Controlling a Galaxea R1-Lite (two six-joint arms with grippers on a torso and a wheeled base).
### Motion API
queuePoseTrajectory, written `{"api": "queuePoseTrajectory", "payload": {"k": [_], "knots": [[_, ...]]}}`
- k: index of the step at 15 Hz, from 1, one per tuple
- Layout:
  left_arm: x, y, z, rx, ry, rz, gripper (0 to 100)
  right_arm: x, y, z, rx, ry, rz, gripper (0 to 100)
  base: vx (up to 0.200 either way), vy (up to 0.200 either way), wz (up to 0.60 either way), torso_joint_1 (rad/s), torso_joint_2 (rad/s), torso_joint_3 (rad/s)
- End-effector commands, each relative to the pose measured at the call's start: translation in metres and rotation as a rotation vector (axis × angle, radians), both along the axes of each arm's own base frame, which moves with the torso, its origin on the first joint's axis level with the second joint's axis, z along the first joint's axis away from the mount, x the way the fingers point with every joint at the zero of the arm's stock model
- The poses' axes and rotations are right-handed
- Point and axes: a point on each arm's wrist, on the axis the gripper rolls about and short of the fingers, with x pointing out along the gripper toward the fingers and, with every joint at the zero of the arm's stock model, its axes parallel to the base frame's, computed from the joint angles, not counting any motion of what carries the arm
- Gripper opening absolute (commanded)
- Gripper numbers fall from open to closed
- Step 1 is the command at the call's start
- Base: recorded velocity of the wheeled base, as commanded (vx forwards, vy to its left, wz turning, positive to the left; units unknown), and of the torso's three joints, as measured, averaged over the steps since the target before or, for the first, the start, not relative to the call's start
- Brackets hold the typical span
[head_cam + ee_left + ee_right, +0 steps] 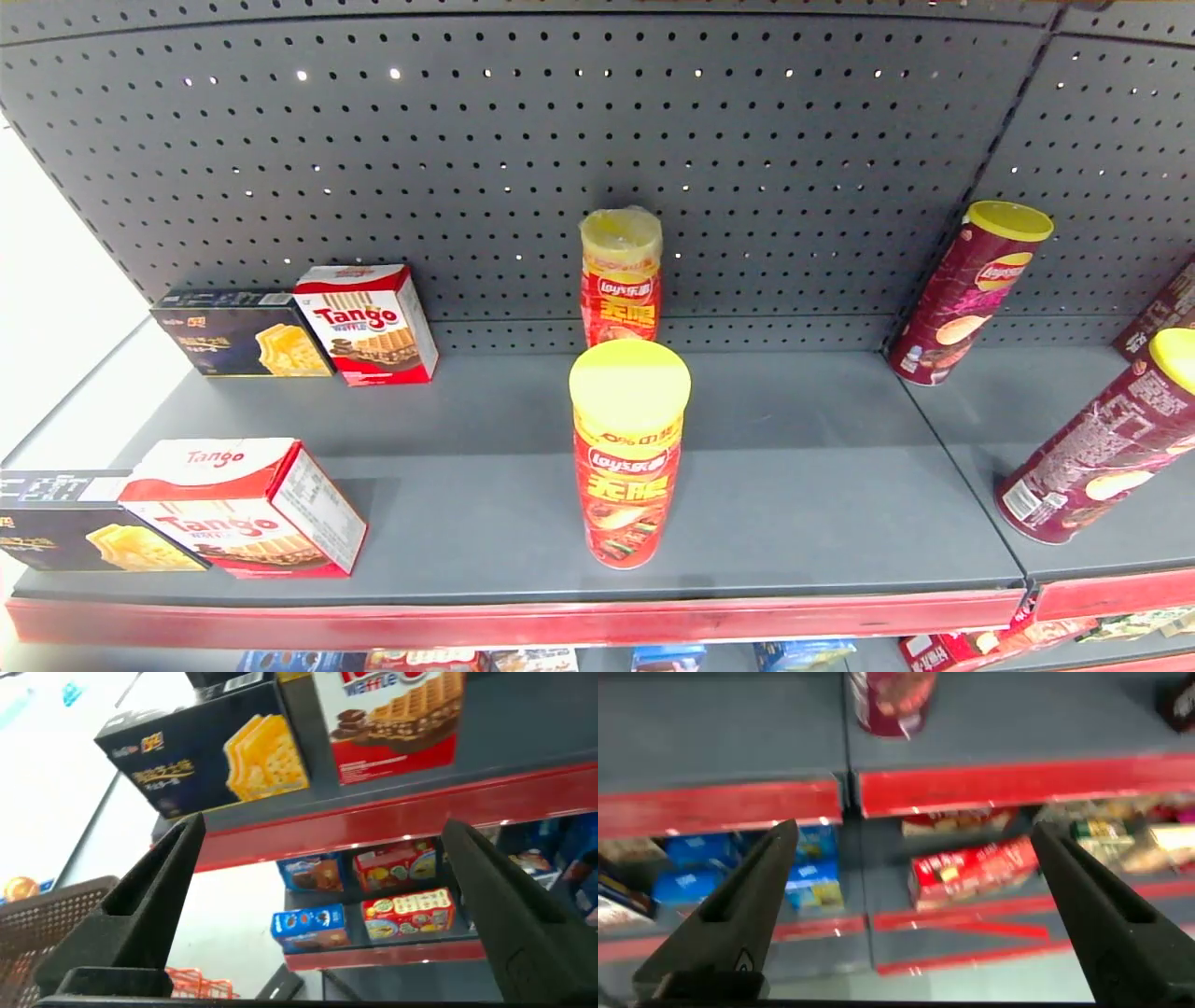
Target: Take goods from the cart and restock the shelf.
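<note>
Shelf (pixel 803 485), matte grey metal, bears cylindrical cans (pixel 627 467), rectangular boxes (pixel 245 509).

A dark grey perforated back panel (pixel 523 140) stands upright, specks of light showing through some holes. On a lower tier (pixel 374 952), blue boxes (pixel 308 926) sit beside red boxes (pixel 407 913).

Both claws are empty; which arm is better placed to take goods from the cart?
Probably left: the open left claw has the cart close beside it, while the open right claw faces the red shelf edge.
</note>
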Motion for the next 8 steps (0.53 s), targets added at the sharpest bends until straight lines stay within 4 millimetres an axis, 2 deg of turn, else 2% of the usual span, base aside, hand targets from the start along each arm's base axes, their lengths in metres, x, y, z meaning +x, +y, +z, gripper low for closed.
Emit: {"api": "queuePoseTrajectory", "payload": {"k": [1,2,3,8], "knots": [[-0.0022,-0.0001,-0.0007,0.003,-0.025,-0.018,100,-0.0044,0.0004,-0.0023,0.006,-0.053,-0.008,100,0.000,0.000,0.00,0.000,0.00,0.000],[-0.0032,-0.0003,-0.0011,0.003,-0.036,-0.028,100,-0.0049,0.0009,-0.0046,0.004,-0.037,0.033,100,0.000,0.000,0.00,0.000,0.00,0.000],[-0.0033,-0.0004,-0.0013,0.003,-0.036,-0.029,100,-0.0103,0.0014,-0.0103,-0.027,-0.054,0.153,100,0.000,0.000,0.00,0.000,0.00,0.000],[-0.0034,-0.0006,-0.0009,0.005,-0.038,-0.038,100,-0.0100,0.0014,-0.0099,-0.011,-0.064,0.131,100,0.000,0.000,0.00,0.000,0.00,0.000]]}}
